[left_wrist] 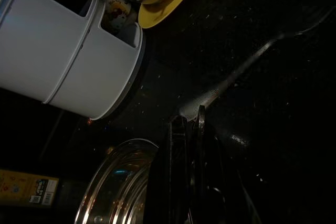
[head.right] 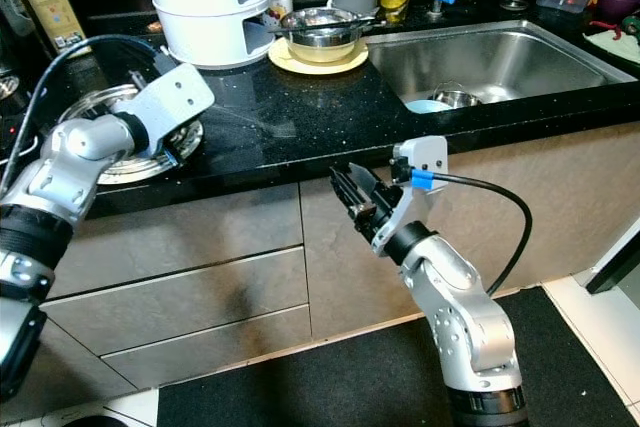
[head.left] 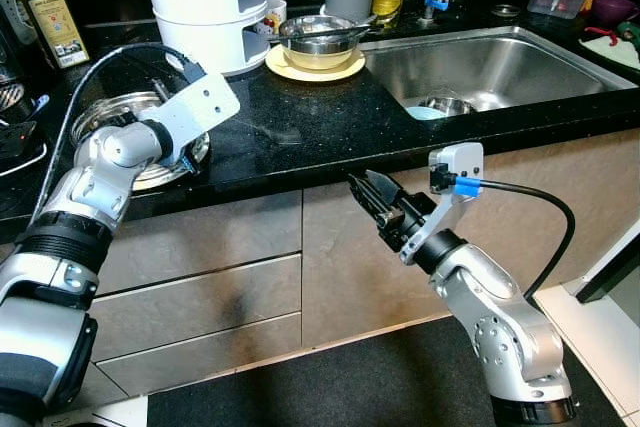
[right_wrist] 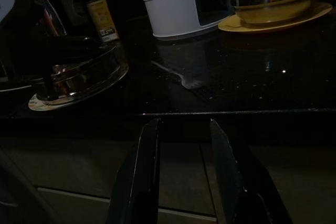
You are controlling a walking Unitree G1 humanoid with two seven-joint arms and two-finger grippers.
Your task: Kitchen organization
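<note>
A long metal utensil (left_wrist: 236,74) lies on the black counter (head.left: 300,137), its far end looking like fork tines; it also shows faintly as a pale shape (right_wrist: 181,77). My left gripper (left_wrist: 188,129) is raised over the counter beside a steel dish (head.left: 115,117), and its fingers are shut with nothing between them. My right gripper (head.left: 365,192) hangs in front of the counter's edge, higher than the top, open with nothing between its fingers (right_wrist: 147,171).
A white tiered container (head.left: 205,7) stands at the back, with a steel bowl on a yellow plate (head.left: 318,45) beside it. The sink (head.left: 500,62) to the right holds a small bowl (head.left: 445,105). A yellow box (head.left: 52,22) is far left. Drawers (head.left: 200,287) are below.
</note>
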